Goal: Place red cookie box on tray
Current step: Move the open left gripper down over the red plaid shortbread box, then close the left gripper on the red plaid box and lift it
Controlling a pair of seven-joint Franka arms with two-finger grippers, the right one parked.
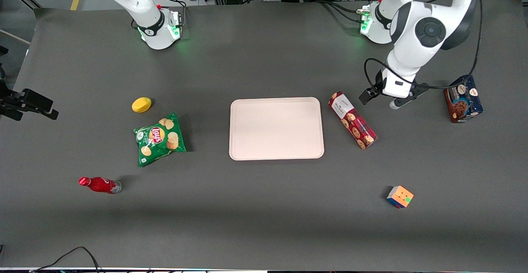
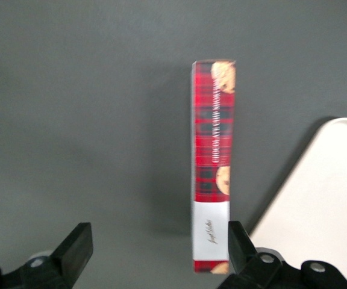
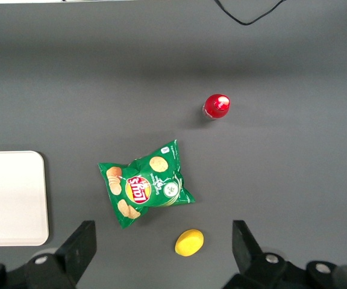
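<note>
The red cookie box (image 1: 353, 120) lies flat on the dark table right beside the tray (image 1: 276, 128), on the working arm's side of it, and does not touch it. Its plaid side and white label end (image 2: 210, 227) show in the left wrist view, with a corner of the tray (image 2: 324, 205) beside it. My left gripper (image 1: 381, 97) hovers by the box's label end, a little farther from the front camera. Its fingers (image 2: 77, 247) stand wide open and hold nothing. The label end sits just inside one finger, and the gripper's middle (image 2: 157, 250) is over bare table.
A blue-and-brown cookie box (image 1: 463, 99) stands toward the working arm's end. A colour cube (image 1: 399, 196) lies nearer the front camera. Toward the parked arm's end are a green chips bag (image 1: 160, 138), a yellow lemon (image 1: 141, 104) and a red bottle (image 1: 99, 184).
</note>
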